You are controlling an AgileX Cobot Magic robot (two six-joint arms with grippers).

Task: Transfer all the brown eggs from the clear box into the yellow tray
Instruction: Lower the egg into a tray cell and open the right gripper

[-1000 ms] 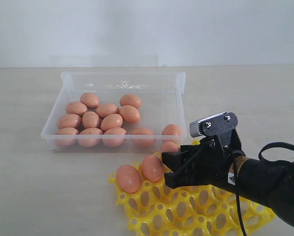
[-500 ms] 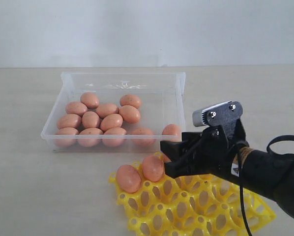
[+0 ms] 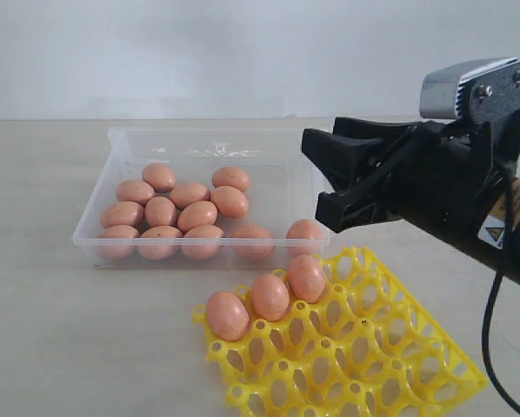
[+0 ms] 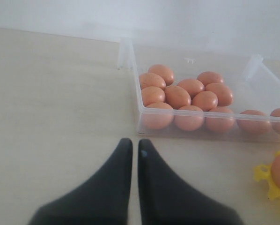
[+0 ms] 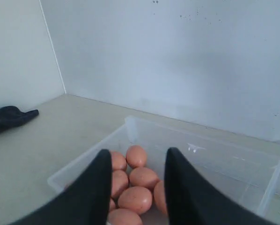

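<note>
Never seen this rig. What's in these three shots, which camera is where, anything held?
This is a two-armed robot at a table. One picture comes from a camera off the arms; the other two cameras sit on the wrists, each looking past its own hand. The right hand is raised, open and empty, pointing toward the clear box. The left hand is shut on nothing, over the table near the box. Most brown eggs lie in the box; three sit in cups along one edge of the yellow tray.
</note>
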